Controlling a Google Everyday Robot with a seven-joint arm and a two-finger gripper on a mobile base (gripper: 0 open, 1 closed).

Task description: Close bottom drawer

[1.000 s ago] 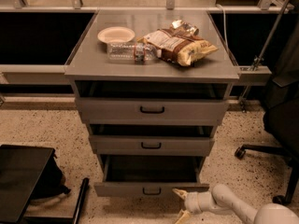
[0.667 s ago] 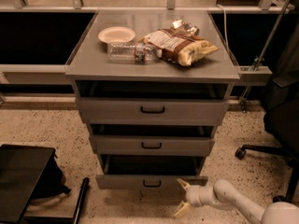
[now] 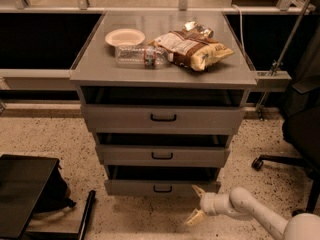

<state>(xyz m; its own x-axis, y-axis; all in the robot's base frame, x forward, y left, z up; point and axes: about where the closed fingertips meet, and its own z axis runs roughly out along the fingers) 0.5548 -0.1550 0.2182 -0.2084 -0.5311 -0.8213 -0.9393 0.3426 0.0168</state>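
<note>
The gripper (image 3: 197, 204) hung low, right of centre, its fingers spread. Whether the upper finger touched the bottom drawer (image 3: 162, 187) at its right corner could not be told. Its arm (image 3: 260, 216) ran out through the lower right corner, cutting off the rest of the robot. The bottom drawer's inside lay in dark shadow under the middle drawer (image 3: 162, 155). At the right edge an office chair (image 3: 300, 134) was cut by the frame. In the lower left a black flat object (image 3: 22, 189) ran past the left and bottom edges. The print on the chip bag (image 3: 192, 49) and the water bottle (image 3: 140, 55) label was too blurred to read. A foil packet (image 3: 198, 30) lay partly hidden behind the bag.
</note>
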